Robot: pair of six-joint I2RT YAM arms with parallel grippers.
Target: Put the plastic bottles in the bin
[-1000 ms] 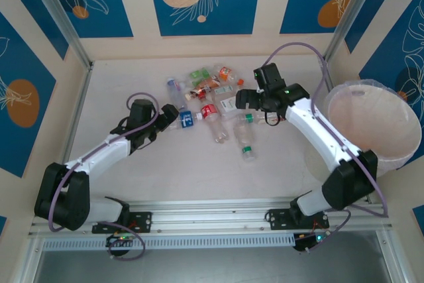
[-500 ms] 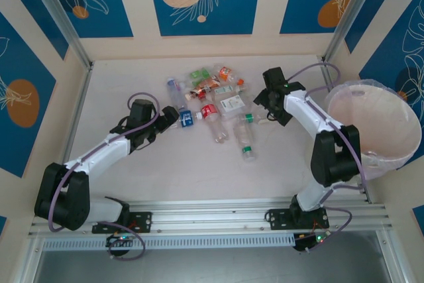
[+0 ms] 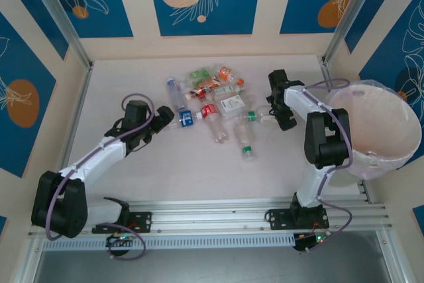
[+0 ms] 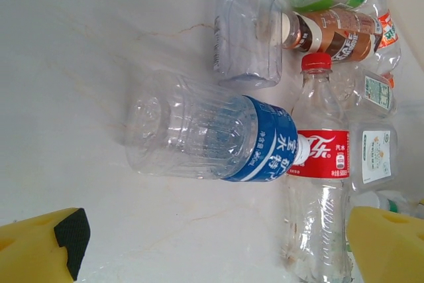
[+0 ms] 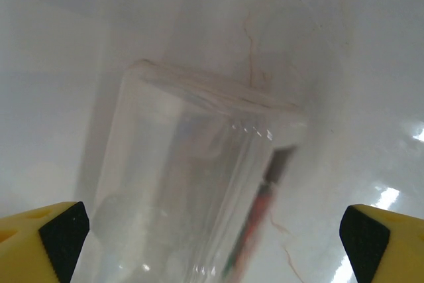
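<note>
Presently: plastic bottles (image 3: 212,101), lying clustered mid-counter (image 3: 132,84), all outside the bin (image 3: 381,162) at the right edge. Left claw (image 4: 215,250): released, empty, blue-labelled bottle (image 4: 199,137) just ahead. Right claw (image 5: 212,233): released, empty, facing a clear bottle (image 5: 192,164).

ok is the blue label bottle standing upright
No, the blue-label bottle lies on its side on the table.

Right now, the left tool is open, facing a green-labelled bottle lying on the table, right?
Not quite: the label is blue, not green. The left wrist view shows the left tool open, facing a blue-labelled bottle lying on the table.
</note>
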